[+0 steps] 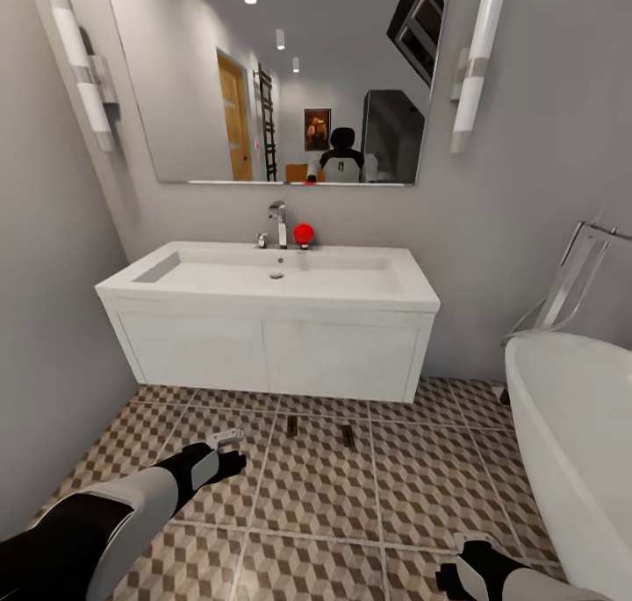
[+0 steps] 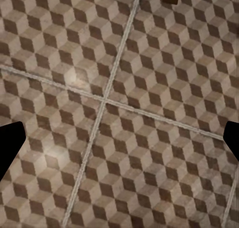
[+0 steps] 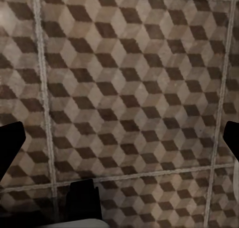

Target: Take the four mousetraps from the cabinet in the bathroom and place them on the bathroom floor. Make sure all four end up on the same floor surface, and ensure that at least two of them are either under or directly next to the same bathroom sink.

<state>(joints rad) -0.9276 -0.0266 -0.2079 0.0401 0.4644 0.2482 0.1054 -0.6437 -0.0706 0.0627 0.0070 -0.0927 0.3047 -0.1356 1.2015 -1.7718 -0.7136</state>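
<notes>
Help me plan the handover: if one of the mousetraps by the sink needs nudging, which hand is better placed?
Probably left. The left hand hangs open over the bathroom floor close to the two mousetraps before the sink. The right hand sits farther back.

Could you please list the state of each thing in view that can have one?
First mousetrap: on the bathroom floor, just in front of the sink.
Second mousetrap: on the same floor, beside the first.
Left gripper: open, empty.
Right gripper: open, empty.
Tap: no water running.
</notes>
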